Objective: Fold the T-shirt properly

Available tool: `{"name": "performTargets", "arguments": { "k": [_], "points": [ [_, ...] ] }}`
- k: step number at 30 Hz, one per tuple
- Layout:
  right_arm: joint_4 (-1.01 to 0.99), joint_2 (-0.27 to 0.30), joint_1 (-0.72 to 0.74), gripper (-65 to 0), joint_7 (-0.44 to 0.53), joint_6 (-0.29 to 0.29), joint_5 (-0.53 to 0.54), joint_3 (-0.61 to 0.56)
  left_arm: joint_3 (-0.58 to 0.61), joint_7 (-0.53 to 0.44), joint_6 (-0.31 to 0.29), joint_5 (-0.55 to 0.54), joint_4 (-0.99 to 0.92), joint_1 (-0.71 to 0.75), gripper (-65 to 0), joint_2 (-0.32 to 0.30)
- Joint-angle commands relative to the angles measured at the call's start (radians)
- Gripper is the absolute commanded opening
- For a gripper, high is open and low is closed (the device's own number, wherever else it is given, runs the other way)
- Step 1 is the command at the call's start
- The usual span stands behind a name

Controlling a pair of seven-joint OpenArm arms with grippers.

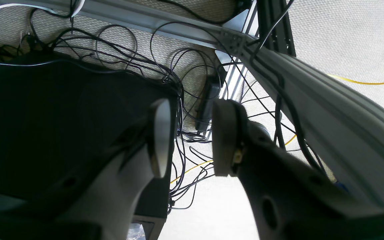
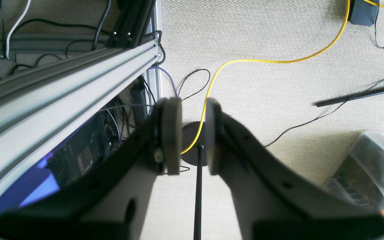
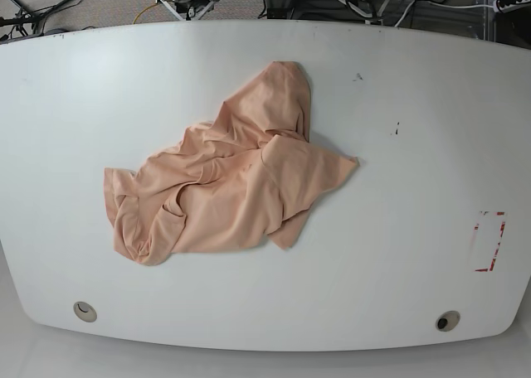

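T-shirt (image 3: 232, 183) crumpled on table (image 3: 415, 187) (untouched, unfolded).

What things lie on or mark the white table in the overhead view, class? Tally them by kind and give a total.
Peach-pink T-shirt, crumpled: 1
Round holes in the table, near its front edge: 2
Red rectangle outline marked at one end: 1
Small dark specks on the surface: 2
Total: 6

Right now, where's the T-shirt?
Base view: the T-shirt lies crumpled on the white table, left of centre, well clear of the red rectangle mark at the right edge.
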Motion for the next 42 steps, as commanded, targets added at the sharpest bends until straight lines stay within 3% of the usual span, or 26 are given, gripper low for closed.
{"name": "performTargets", "arguments": {
  "k": [1, 25, 42],
  "points": [
    [0.010, 0.004, -0.008, -52.9, -0.001, 0.006, 0.003, -0.001, 0.001, 0.000, 0.002, 0.006, 0.000, 0.000, -46.0, -0.009],
    [0.006, 0.001, -0.011, -53.3, 0.002, 0.006, 0.001, -0.003, 0.001, 0.007, 0.002, -0.002, 0.018, 0.000, -45.9, -0.005],
    [0.014, 0.003, -0.020, -53.4, -0.002, 0.008, 0.003, -0.004, 0.000, 0.017, 0.006, 0.003, 0.049, 0.010, -45.5, -0.066]
  ]
}}
